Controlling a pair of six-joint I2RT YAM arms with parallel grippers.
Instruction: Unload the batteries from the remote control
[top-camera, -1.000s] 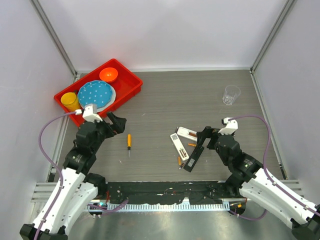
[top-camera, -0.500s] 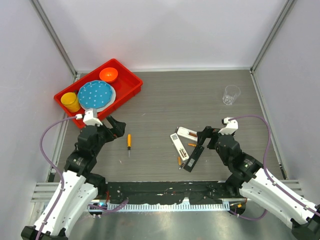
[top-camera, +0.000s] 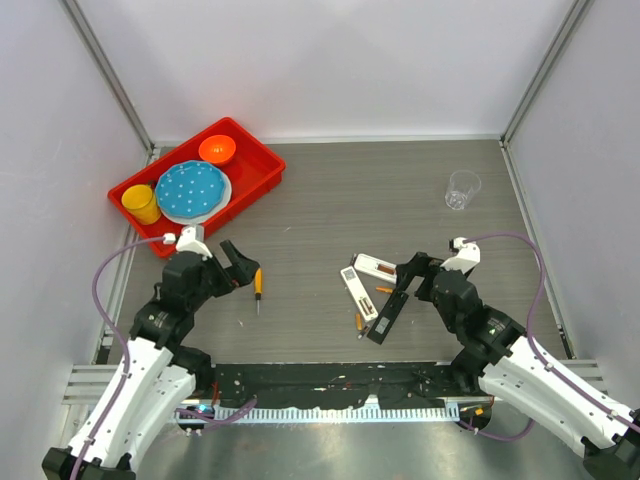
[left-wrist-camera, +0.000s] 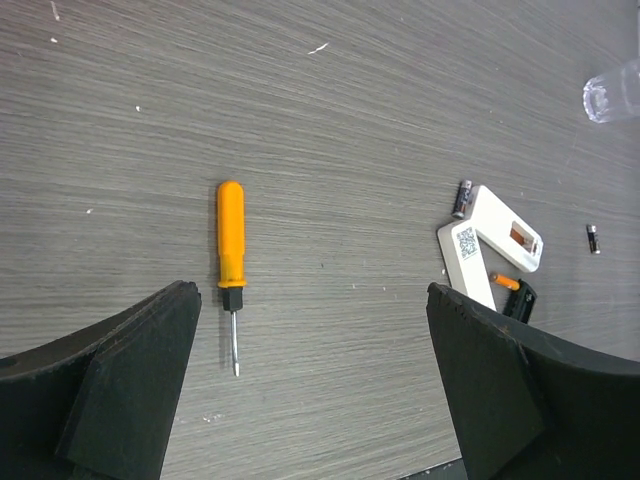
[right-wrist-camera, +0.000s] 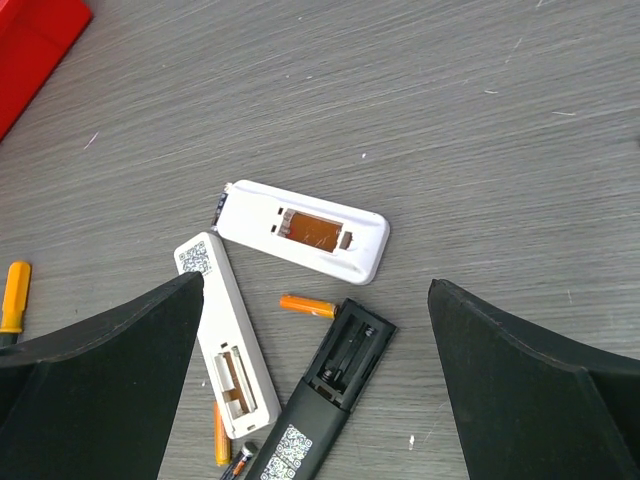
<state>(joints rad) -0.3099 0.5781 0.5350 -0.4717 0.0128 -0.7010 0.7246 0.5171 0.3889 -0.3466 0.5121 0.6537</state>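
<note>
Right tool (right-wrist-camera: 315, 290) near loose batteries (right-wrist-camera: 307, 306), apart

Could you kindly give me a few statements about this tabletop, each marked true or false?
1. The left claw and the right claw are both open and hold nothing. True.
2. The screwdriver lies inside the red tray. False: it lies on the table, just ahead of the left claw.
3. An orange battery lies loose on the table beside the end of the black remote. True.
4. The clear cup touches the black remote. False: it stands well apart, toward the table's far right corner.
5. The black remote's battery compartment is uncovered. True.
</note>
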